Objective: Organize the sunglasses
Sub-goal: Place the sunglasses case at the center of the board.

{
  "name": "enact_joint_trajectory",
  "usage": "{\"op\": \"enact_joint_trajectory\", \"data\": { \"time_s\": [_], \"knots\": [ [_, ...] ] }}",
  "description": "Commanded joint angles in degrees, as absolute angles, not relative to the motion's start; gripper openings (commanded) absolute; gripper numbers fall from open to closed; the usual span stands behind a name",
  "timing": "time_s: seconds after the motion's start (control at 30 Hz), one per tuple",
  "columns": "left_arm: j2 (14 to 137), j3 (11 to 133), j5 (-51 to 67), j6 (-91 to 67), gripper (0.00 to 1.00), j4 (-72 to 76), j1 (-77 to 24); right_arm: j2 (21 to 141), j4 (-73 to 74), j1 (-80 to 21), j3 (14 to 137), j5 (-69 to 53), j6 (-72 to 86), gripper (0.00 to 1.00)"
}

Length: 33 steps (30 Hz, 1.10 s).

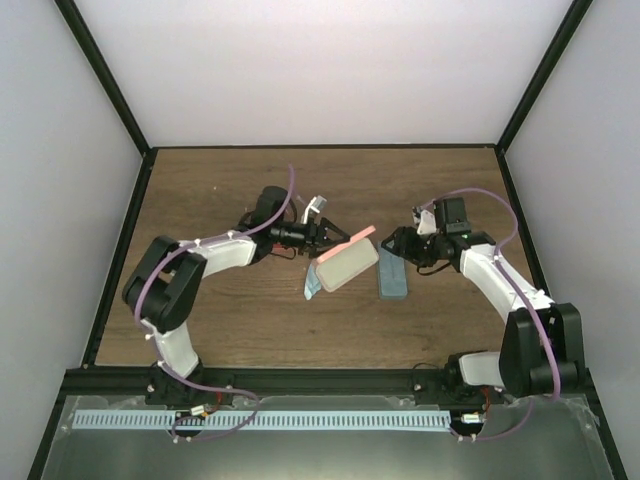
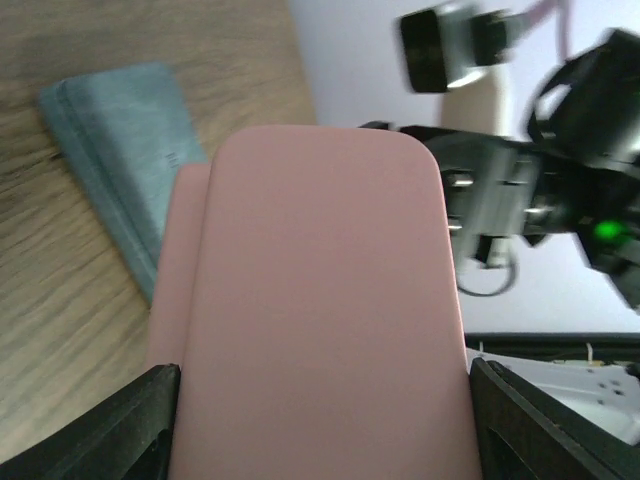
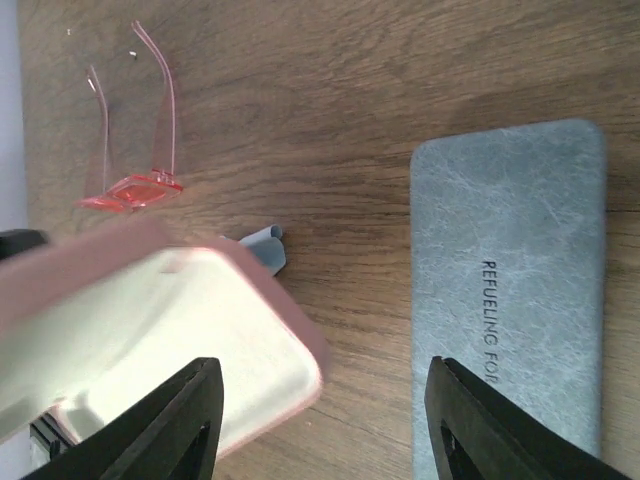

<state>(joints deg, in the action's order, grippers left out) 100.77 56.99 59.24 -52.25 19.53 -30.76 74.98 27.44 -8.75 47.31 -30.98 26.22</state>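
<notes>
the left hand (image 2: 325,420) is pinching the pink case (image 1: 347,263) by its sides, holding it tilted off the surface (image 3: 400,60) near the middle of the scene. its cream lining shows in the right wrist view, so the case stands open and looks empty. the right hand (image 3: 322,400) hovers just right of it, fingers spread with nothing between them.

one pair of sunglasses (image 3: 130,190), reddish-pink, lies on the surface just beside the open case with its thin arms unfolded. from above i cannot tell it apart from the left arm. a second pair shows in no view. the grey-blue case (image 3: 510,290) lies shut, flat on the surface, right of the pink one. a corner of light blue cloth (image 3: 265,243) peeps out from under the pink case.

the step in hand is moving the open pink case and setting it down; a later step looks like fetching that pair and laying it in the pink case. to do it well:
- take the pair by the front frame, near the bridge, not by the wire-like arms, which would likely bend or slip.
- come down from above and press the fingers together gently, since the frame looks light and could skate on the wood.
- have the left hand hold the case steady with its mouth turned toward the right hand.
- lower the pair lens-first onto the lining before letting go.
</notes>
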Motion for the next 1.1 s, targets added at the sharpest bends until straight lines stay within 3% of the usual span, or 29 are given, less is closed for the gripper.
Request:
{"op": "enact_joint_trajectory", "data": {
  "time_s": [0.0,0.23,0.6,0.83,1.07],
  "knots": [
    [107.0,61.6,60.4,-47.4,0.61,18.9,-30.8,75.7,25.4,-8.7,50.2,-31.9,28.6,0.57],
    [118.3,74.7,63.0,-37.0,0.61,5.6,-30.9,75.9,25.6,-8.7,50.2,-32.8,28.6,0.58],
    [121.9,74.8,58.9,-38.0,0.62,3.9,-33.4,76.4,26.3,-8.6,50.9,-33.3,27.3,0.58],
    [135.5,98.4,62.1,-26.9,0.62,-17.2,-34.6,75.2,27.7,-8.6,50.1,-33.0,26.3,0.59],
    [140.8,103.6,62.1,-22.8,0.78,-23.1,-34.6,74.0,28.1,-8.5,49.0,-33.4,26.1,0.60]
  ]
}}
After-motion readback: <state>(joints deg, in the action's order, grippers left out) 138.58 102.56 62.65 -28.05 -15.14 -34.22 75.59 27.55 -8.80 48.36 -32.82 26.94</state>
